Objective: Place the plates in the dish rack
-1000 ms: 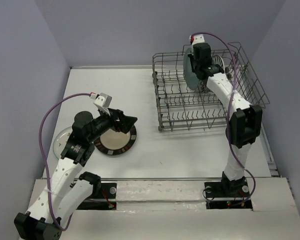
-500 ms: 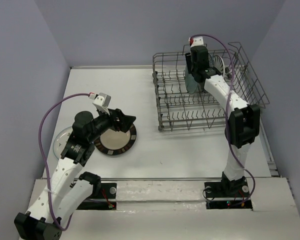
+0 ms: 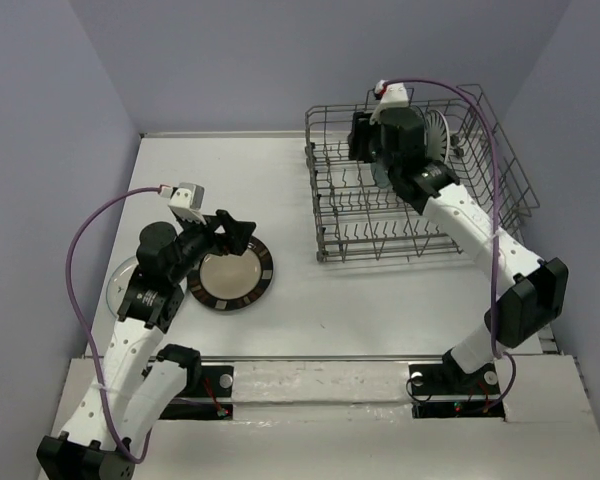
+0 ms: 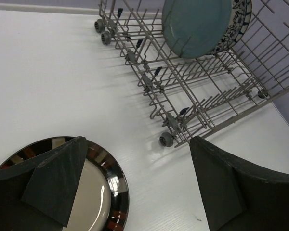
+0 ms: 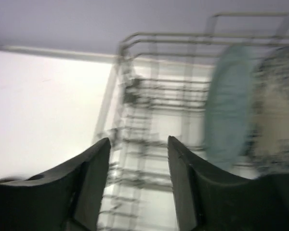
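Note:
The grey wire dish rack (image 3: 420, 215) stands at the back right. A teal plate (image 4: 197, 24) stands on edge in it, with a blue-floral white plate (image 4: 241, 13) right behind it; both also show blurred in the right wrist view, teal (image 5: 229, 106) and floral (image 5: 274, 110). My right gripper (image 3: 363, 138) is open and empty above the rack's back left part, clear of the teal plate. A brown-rimmed cream plate (image 3: 232, 283) lies flat on the table. My left gripper (image 3: 230, 228) is open and empty high above the table, one finger (image 4: 58, 178) over the plate (image 4: 98, 192).
A pale plate (image 3: 120, 283) lies at the left, partly under my left arm. The rack's front rows of tines (image 4: 183, 91) hold nothing. Small wheels (image 4: 164, 139) sit on the rack's near corner. Walls close the table on the left, back and right.
My right gripper has let go of the teal plate, which now stands in the rack, and has swung left. My left gripper has shifted slightly left over the brown-rimmed plate.

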`<state>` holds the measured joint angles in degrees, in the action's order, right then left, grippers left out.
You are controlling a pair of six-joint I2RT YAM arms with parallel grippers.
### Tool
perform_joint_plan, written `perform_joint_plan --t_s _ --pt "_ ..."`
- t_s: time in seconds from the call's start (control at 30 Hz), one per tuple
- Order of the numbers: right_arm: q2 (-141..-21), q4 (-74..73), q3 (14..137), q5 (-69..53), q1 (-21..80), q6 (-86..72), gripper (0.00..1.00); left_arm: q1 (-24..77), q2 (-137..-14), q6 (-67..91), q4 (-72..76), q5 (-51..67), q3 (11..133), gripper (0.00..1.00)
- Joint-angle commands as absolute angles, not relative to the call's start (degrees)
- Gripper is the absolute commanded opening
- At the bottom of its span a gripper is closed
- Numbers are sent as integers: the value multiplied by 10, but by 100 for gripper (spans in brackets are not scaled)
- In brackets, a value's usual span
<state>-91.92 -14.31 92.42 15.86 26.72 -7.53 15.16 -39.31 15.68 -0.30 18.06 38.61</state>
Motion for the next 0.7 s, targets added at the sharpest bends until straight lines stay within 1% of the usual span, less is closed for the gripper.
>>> perform_joint_plan --t_s 0.0,0.03,0.07,0.13,0.17,0.23,0.3,0.37,0.4,0.47,0.5,0.57,0.6,0.67 --pt "-911 -81 861 54 379 -181 47 134 -368 156 5 131 411 99" --pt "-930 -74 862 41 415 -187 35 130 -365 156 3 114 413 99" --pt "-941 -75 867 30 433 -197 30 126 -356 155 1 104 413 99" --pt "-963 -75 881 22 467 -198 25 123 -345 155 1 77 414 99" --pt "-982 -78 885 17 479 -197 24 123 -340 154 -2 63 416 99" --pt "-1003 -78 889 -34 493 -201 23 122 -326 156 -18 30 417 99" --pt "-1039 -98 907 -93 493 -192 32 122 -320 157 -18 20 417 99" --pt "-1069 -153 936 -125 493 -170 45 122 -323 158 -18 25 417 99" --pt "-1105 -176 974 -153 493 -144 57 122 -323 158 -18 27 418 99" --pt "-1143 -243 1018 -188 493 -122 69 122 -321 159 -18 30 417 99" --pt "-1174 -258 1051 -206 493 -108 71 122 -321 159 -17 31 417 99" --pt "-1197 -275 1070 -210 493 -98 76 123 -321 159 -16 33 417 99" --pt "-1208 -282 1084 -195 493 -93 79 123 -320 159 -16 37 417 99" --pt "-1240 -292 1097 -177 493 -91 81 125 -319 159 -15 38 417 99"
